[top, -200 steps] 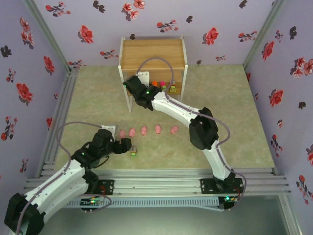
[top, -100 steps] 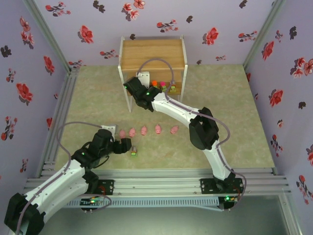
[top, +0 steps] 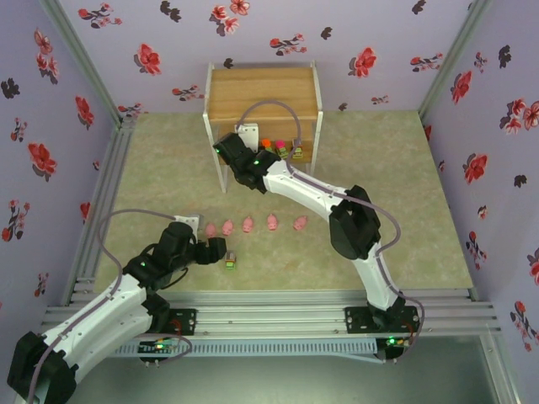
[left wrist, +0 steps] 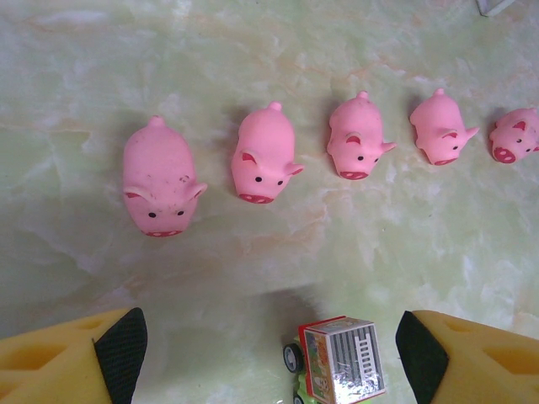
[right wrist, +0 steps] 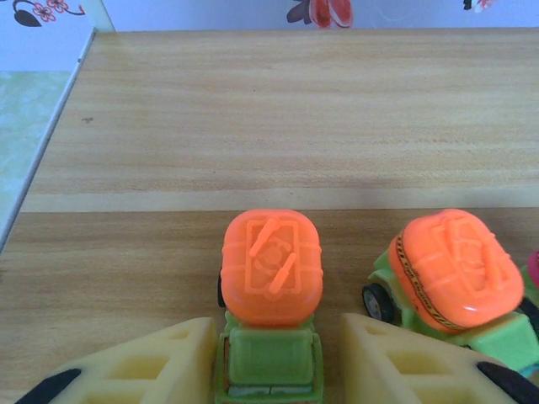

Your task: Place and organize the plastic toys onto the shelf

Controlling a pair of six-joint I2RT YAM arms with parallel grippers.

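The right gripper [right wrist: 274,337] has eased apart over the last second and now stands released, its fingers flanking the orange-topped toy [right wrist: 271,265], which sits on the lower board of the shelf [right wrist: 126,261] beside a second orange toy [right wrist: 455,269]. The left gripper [left wrist: 269,345] stays wide open above the grey-topped toy [left wrist: 341,358] on the table [left wrist: 253,50]. The five pink pigs [left wrist: 263,156] remain unmoved in their row beyond it.

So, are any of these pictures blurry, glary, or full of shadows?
Left wrist view: sharp, soft shadows beside the rounded pink plastic pigs. Right wrist view: even light, no glare on the light brown wooden shelf board. Top external view: evenly lit, those pigs tiny.
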